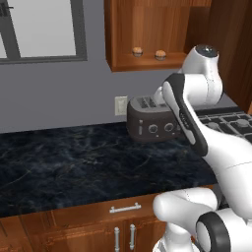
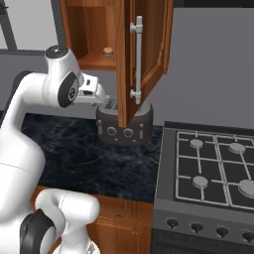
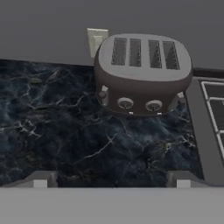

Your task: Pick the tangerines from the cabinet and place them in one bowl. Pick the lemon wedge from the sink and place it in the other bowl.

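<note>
The claw (image 3: 111, 183) hangs wide open and empty above the dark marbled bench (image 1: 74, 162), its two tips far apart at the bottom of the hand view and looking down on a dark four-slot toaster (image 3: 143, 74) that stands against the grey wall beside a wall socket (image 3: 97, 40). Two tangerines (image 1: 137, 51) sit side by side, a little apart, on the open shelf of the reddish-brown wall cabinet (image 1: 147, 29), above the toaster. The cabinet door (image 2: 144, 54) stands swung open. A gas hob (image 2: 213, 168) lies just to the right of the toaster.
</note>
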Tool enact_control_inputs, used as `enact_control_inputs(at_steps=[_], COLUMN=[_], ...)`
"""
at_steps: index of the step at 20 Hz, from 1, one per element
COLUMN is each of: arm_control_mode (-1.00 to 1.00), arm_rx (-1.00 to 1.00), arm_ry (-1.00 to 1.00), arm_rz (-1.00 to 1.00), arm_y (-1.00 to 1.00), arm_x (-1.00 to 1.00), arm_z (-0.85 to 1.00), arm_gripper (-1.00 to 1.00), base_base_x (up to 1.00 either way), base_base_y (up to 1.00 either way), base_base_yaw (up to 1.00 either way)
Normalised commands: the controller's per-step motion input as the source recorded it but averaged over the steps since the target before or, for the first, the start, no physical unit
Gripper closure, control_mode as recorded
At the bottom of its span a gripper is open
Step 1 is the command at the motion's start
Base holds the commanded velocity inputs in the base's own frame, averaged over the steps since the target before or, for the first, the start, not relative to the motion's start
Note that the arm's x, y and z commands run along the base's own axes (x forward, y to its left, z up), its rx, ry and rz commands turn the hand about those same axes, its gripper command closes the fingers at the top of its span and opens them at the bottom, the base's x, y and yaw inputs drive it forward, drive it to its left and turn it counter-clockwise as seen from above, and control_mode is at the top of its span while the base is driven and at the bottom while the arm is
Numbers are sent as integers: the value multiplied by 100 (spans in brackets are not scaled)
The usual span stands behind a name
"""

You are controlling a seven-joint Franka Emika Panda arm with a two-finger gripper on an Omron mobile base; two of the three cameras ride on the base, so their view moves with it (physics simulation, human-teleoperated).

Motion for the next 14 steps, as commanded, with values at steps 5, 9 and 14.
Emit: enact_control_inputs(at_steps=[5,9,14], arm_control_mode=[-100,-100,-100], arm_rx=[0,0,0], arm_ry=[-26,-20,-11], arm_rz=[0,0,0], arm_y=[-13,-10,-8], arm_x=[0,1,22], arm_z=[52,61,55], arm_gripper=[-100,-100,-100], base_base_x=[0,0,0], base_base_y=[0,0,0], base_base_yaw=[0,0,0])
